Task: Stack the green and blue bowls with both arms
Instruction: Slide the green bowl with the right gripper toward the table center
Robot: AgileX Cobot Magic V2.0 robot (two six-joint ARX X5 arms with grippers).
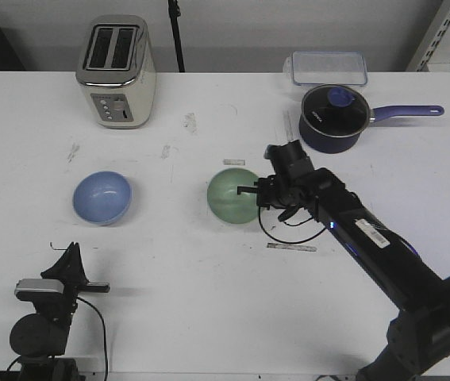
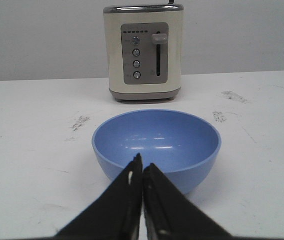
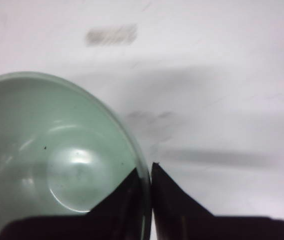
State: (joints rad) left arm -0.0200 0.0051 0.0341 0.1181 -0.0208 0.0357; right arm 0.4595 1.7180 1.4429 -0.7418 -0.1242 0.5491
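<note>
Between the right gripper's point(image 3: 147, 172) pinching fingers sits the green bowl's point(image 1: 232, 196) rim. Ahead of the clenched, empty left gripper point(image 2: 142, 167), the blue bowl point(image 2: 156, 146) waits. The 2 bowls are not stacked yet.

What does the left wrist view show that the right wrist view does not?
Only the left wrist view shows the blue bowl, empty and upright ahead of the shut left gripper, with the toaster behind it. Only the right wrist view shows the green bowl, its rim pinched between the right gripper's fingers. Both share the white table with its dark scuff marks.
</note>
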